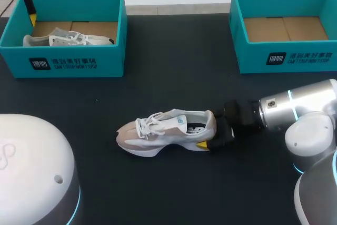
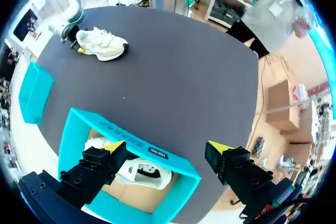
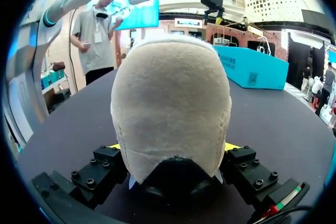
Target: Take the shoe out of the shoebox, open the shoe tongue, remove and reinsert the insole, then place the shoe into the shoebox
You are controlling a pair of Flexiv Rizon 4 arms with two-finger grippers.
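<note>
Pressed close against the right wrist camera is the padded heel of the shoe (image 3: pixel 170 108), with the right gripper (image 3: pixel 173 149) clamped on it from both sides low at the heel counter. I judge the shoe to be light, with a soft, yielding upper and a stiffer sole. The heel and sole edge are therefore the firm places to hold, while the mesh, tongue and laces would crumple or slip. In the head view it sits upright just below centre, toe pointing left.

It rests on the dark table (image 1: pixel 174 56), which looks matte and likely grippy enough to brace the sole against. The two teal boxes stand well apart. The left shoebox (image 1: pixel 73 59), at upper left, holds a second shoe (image 1: pixel 68 39), and the right shoebox (image 1: pixel 300 59), at upper right, shows only its cardboard floor. The left gripper (image 2: pixel 165 149) hangs over the left shoebox with its fingers spread wide and nothing between them.
</note>
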